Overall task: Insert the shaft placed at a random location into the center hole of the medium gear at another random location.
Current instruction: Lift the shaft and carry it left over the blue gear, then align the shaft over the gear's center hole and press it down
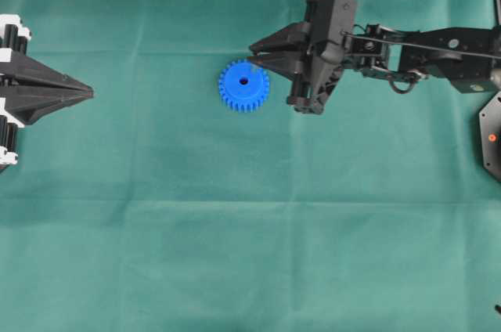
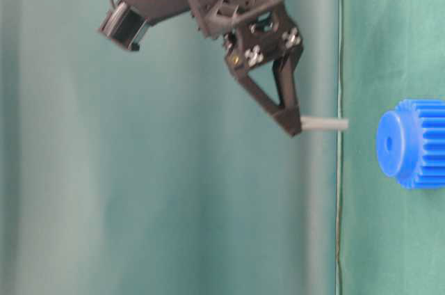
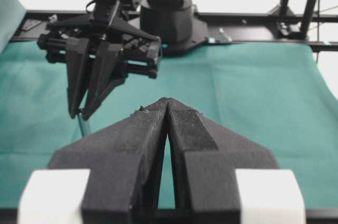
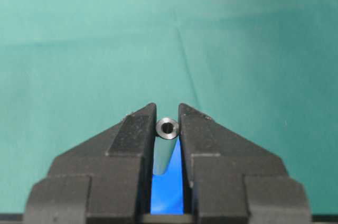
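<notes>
the right end effector (image 4: 167,115), nearly closed, pinches the shaft (image 4: 165,147) near its top above the medium gear (image 1: 243,85); the pin looks stiff, light and probably slippery.

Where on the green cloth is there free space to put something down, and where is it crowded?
The cloth is bare along the whole near strip below the medium gear, and between the gear and the left gripper. It is crowded just right of the gear, where the right gripper holds the shaft above it.
</notes>
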Tool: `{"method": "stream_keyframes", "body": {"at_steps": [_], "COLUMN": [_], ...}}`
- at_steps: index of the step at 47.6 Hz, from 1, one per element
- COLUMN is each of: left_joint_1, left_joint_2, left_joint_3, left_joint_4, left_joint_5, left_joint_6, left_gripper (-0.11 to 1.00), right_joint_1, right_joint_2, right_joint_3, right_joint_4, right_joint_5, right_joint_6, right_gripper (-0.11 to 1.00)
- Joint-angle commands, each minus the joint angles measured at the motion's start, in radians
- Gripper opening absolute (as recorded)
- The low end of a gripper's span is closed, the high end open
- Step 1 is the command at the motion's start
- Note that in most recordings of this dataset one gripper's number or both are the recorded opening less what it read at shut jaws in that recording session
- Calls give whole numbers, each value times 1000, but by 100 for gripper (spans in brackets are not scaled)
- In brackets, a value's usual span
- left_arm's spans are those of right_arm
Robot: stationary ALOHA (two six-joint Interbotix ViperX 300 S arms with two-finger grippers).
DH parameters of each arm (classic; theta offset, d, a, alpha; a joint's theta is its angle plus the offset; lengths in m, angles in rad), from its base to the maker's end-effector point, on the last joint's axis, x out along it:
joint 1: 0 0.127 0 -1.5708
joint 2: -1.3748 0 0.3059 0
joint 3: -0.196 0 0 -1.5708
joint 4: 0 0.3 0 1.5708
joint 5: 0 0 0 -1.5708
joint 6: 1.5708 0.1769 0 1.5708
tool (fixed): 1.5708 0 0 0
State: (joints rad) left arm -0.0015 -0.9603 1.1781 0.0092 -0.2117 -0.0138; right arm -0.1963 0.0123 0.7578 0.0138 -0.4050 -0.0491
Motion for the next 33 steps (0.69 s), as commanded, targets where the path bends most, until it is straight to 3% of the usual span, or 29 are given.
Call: {"method": "stream_keyframes", "body": {"at_steps": [1, 33], "left_joint_1": [0, 0], "left_joint_2": [9, 9], "left_joint_3": [-17, -14], "left_joint_4": [2, 2], "left_joint_5": [-6, -5], "left_joint_6": [-2, -2], "left_gripper": [0, 0], "right_joint_1": [8, 8], "right_joint_2": [-5, 78], "right_joint_3": [-38, -71], "right_joint_4": [-2, -2], "right_joint_5": [5, -25], "right_joint_6": [-12, -12], "right_gripper": [14, 14]}}
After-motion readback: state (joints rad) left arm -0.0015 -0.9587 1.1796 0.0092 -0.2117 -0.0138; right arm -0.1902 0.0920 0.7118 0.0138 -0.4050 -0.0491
